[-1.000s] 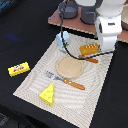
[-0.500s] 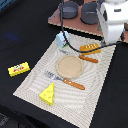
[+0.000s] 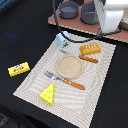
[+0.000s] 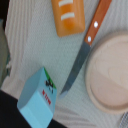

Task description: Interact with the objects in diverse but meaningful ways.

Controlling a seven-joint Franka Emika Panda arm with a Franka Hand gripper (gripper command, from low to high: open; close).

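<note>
Above the placemat's (image 3: 35, 82) far end, the arm has risen away from the milk carton (image 3: 62, 39); its tool's state cannot be told.

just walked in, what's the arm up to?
Nothing is held right now. The white arm hangs over the far side of the woven placemat, and its wrist camera looks down on the blue milk carton, the knife, the bread loaf and the round plate. The cheese wedge, fork and yellow box lie untouched. The gripper's fingers aren't visible.
</note>
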